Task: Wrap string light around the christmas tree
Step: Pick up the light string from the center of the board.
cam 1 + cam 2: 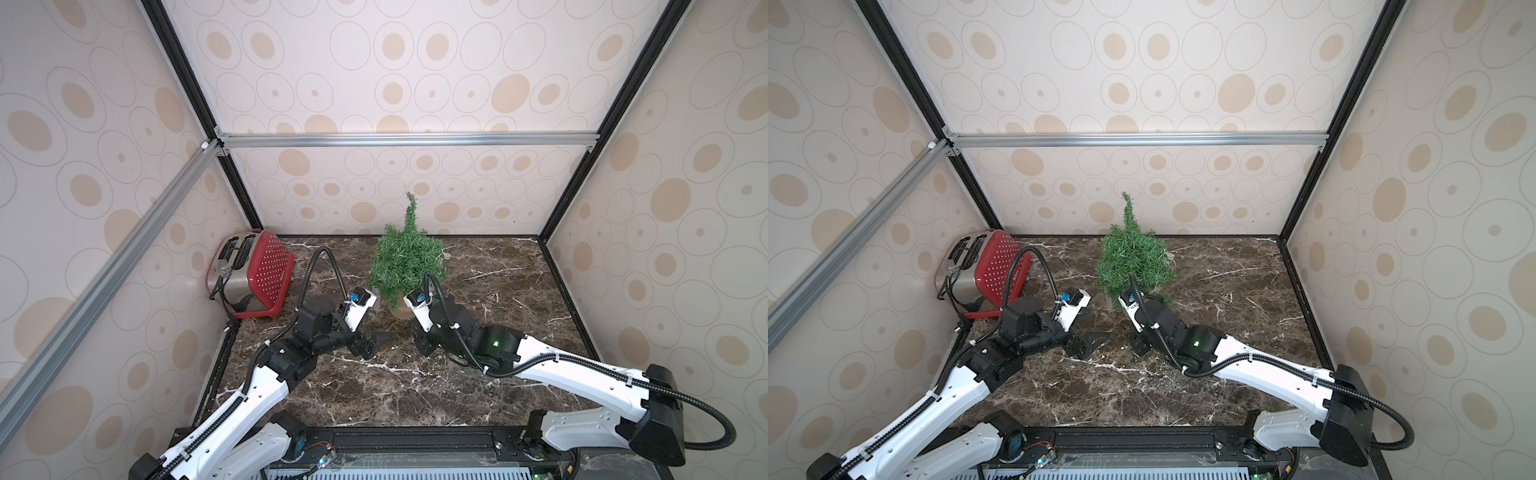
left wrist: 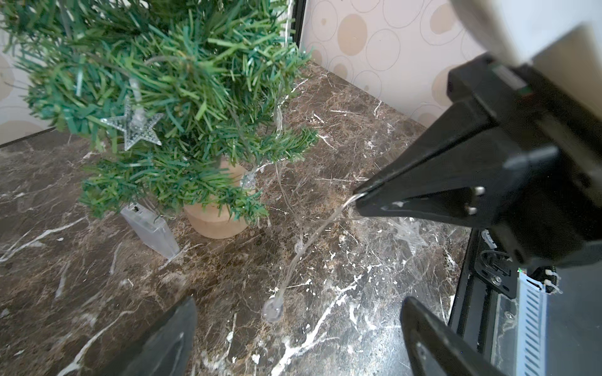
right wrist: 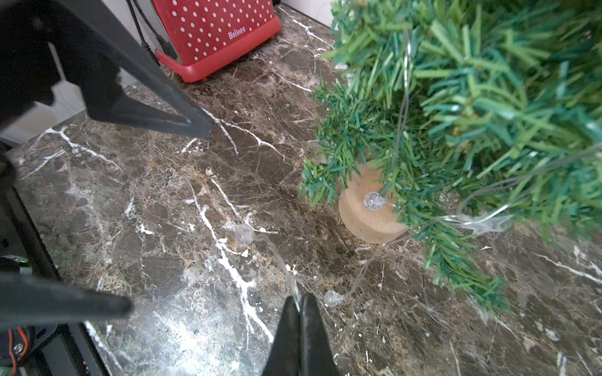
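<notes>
Right jaws: closed, pinching the thin wire of the string light [image 3: 244, 235] high over the tabletop [image 1: 519, 316]. Left jaws: wide open, empty, at their nine o'clock. Strand: partly lodged in the branches of the christmas tree [image 1: 409, 259], which stands at the tabletop's twelve o'clock; loose tail at the tree's six o'clock; battery box [image 2: 150, 229] just beside the base. Step, judged: mid-wrap. Next: lift the tail round the tree, gently, perhaps passing to the left jaws.
</notes>
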`<control>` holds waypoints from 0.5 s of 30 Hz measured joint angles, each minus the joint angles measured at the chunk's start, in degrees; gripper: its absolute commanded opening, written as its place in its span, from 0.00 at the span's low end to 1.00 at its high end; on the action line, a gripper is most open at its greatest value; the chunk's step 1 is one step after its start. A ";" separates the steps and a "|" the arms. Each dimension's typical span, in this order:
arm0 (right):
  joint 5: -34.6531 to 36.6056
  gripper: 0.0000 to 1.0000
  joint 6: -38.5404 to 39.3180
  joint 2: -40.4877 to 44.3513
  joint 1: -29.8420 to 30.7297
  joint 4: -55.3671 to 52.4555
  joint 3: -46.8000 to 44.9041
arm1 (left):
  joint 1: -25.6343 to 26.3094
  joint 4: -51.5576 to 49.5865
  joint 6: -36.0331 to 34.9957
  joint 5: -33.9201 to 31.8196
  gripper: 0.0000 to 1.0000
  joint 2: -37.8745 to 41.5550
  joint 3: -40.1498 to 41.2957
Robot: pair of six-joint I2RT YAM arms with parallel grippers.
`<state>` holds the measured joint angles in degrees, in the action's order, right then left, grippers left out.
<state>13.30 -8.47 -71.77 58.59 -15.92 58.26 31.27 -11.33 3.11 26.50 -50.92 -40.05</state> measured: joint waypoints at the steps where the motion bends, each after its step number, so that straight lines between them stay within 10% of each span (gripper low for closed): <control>1: -0.31 0.00 0.22 0.35 0.02 -0.15 0.42 | 0.04 0.63 0.00 -0.24 0.92 -0.35 0.11; 15: -3.30 0.00 2.40 2.73 1.46 -2.69 5.77 | 4.98 6.91 -1.18 -1.18 0.75 -5.40 0.33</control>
<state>10.00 -6.07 -69.04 60.05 -18.61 64.03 36.25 -4.43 1.93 25.32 -56.31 -39.72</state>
